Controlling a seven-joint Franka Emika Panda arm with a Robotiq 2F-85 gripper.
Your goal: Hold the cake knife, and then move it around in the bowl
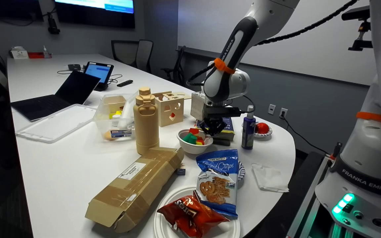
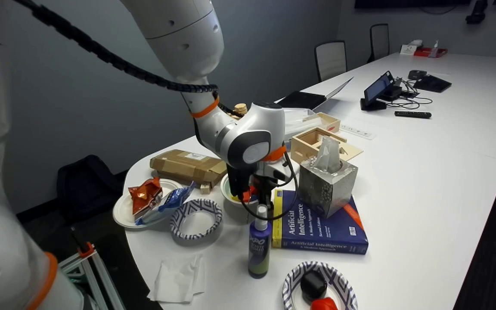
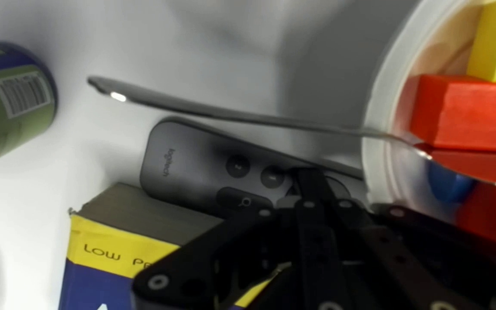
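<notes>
Silvery utensil (image 3: 239, 116) across white bowl (image 3: 380, 101)

a silver tissue box (image 2: 327, 189) sat on a blue book (image 2: 312, 230); a purple spray bottle (image 2: 258, 249) stood just beside the book, and a grey remote (image 3: 196, 168) lay along it in the wrist view; a patterned paper dish (image 2: 343, 286) held a black thing (image 2: 313, 285) and a red thing (image 2: 324, 304), perhaps a ball, hard to tell; a red chip bag (image 1: 192, 215) lay on a white plate (image 1: 162, 228), with a blue pretzel bag (image 1: 222, 177) partly over its rim; near a taped cardboard box (image 1: 141, 185) stood a tan bottle (image 1: 147, 122)
</notes>
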